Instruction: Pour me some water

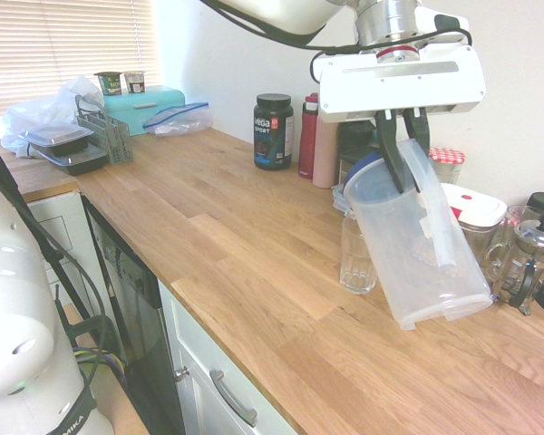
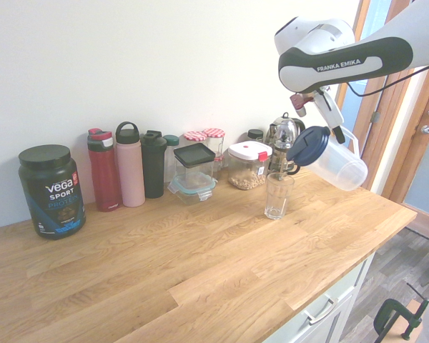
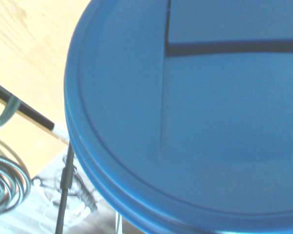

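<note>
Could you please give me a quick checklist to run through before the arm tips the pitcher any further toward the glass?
1. Gripper jaws shut on the pitcher handle: ok.
2. Glass standing upright on the counter: ok.
3. Pitcher tilted, blue lid end facing the glass: ok.
4. Spout directly above the glass mouth: cannot tell; in the second exterior view the lid looks offset to one side.
5. Lid spout open: cannot tell.
6. Water in the pitcher: cannot tell; it looks nearly empty.
</note>
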Robot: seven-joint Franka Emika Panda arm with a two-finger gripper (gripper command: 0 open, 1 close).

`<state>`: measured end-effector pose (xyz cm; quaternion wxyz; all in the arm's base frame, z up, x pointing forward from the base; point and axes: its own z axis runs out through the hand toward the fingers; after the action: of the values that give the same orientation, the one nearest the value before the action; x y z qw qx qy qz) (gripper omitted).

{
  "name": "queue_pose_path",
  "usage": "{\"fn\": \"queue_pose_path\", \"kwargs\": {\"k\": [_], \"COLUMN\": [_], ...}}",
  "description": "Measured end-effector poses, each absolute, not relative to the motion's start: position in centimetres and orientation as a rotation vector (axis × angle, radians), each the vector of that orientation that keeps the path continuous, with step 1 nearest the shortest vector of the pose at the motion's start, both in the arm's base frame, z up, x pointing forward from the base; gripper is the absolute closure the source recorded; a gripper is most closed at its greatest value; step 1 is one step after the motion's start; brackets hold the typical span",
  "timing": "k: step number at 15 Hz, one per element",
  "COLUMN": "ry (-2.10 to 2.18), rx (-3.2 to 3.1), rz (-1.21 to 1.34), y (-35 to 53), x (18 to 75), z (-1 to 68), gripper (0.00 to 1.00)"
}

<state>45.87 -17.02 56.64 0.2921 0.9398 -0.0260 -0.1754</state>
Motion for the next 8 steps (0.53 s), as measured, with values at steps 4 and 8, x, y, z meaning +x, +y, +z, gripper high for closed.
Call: {"fn": "queue_pose_path", "kwargs": {"k": [4, 8], "ry": [-0.076, -0.089], "rx": [2.482, 2.442], "rz": [-0.49, -0.527], "y": [-16.7, -16.9], "x": [46.4, 47.0], "z": [56.7, 55.4], "gripper": [1.0, 1.0]}}
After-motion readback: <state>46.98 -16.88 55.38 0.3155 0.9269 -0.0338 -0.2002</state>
